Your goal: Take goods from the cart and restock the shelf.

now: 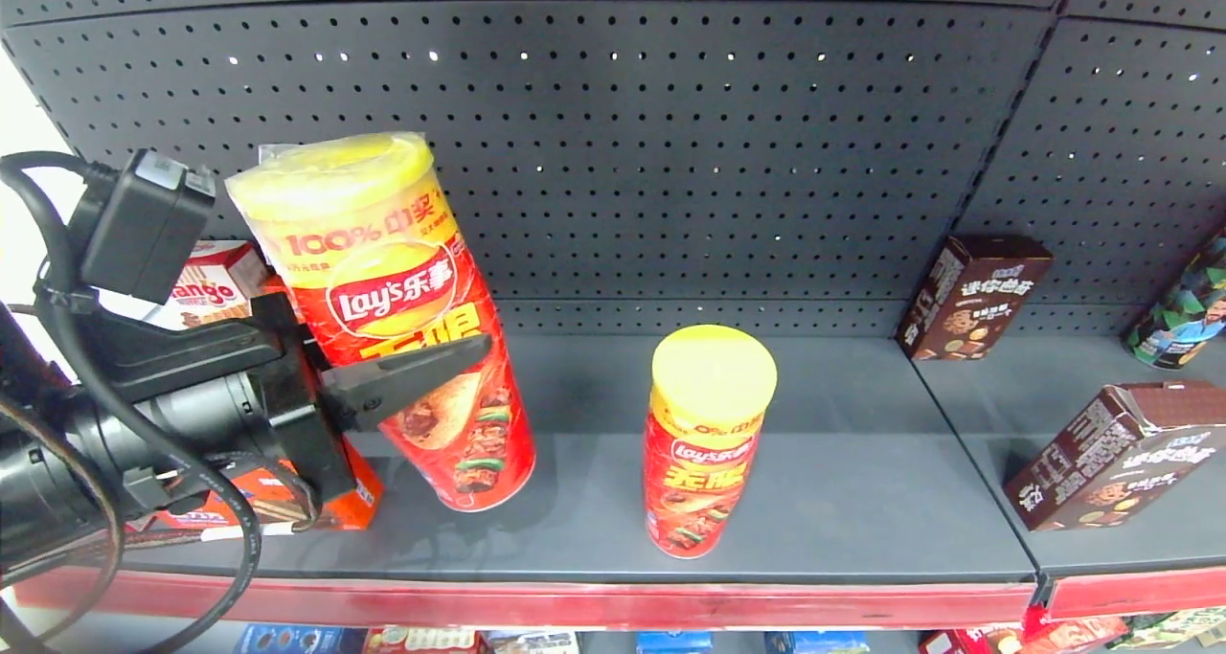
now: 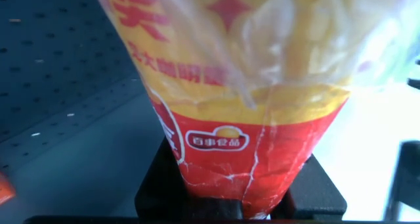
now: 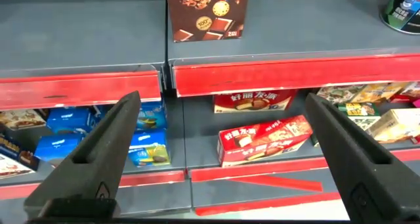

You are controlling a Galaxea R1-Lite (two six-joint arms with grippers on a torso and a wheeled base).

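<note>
1. The left gripper (image 1: 412, 362) is clamping a tall chips can (image 1: 383, 319) around its middle. The can is tilting, its lid leaning toward the robot's left, its foot low over the left part of the shelf (image 1: 843, 482). Whether the foot is touching the board cannot be told.
2. In the left wrist view the black pads of the left gripper (image 2: 243, 198) are pressing both sides of the chips can (image 2: 249, 119).
3. The right gripper (image 3: 226, 158) is hanging with its fingers spread wide and nothing between them, facing the lower shelves.
4. A second can (image 1: 704, 443) is standing upright near the front edge, apart from the held one on its right.
5. An orange box (image 1: 356, 501) is lying just behind the left gripper, and a white-and-red box (image 1: 215, 285) is sitting farther back.
6. On the right, a brown box (image 1: 972, 297) is standing against the pegboard (image 1: 670, 156). Another brown carton (image 1: 1111, 453) is standing nearer the front.
7. Both cans are cylinders with yellow lids and glossy red-and-yellow wrap, which is showing wrinkles on the held one. The shelf is looking matte grey with a red front strip (image 3: 295, 76), and the pegboard is dotted with small holes.
</note>
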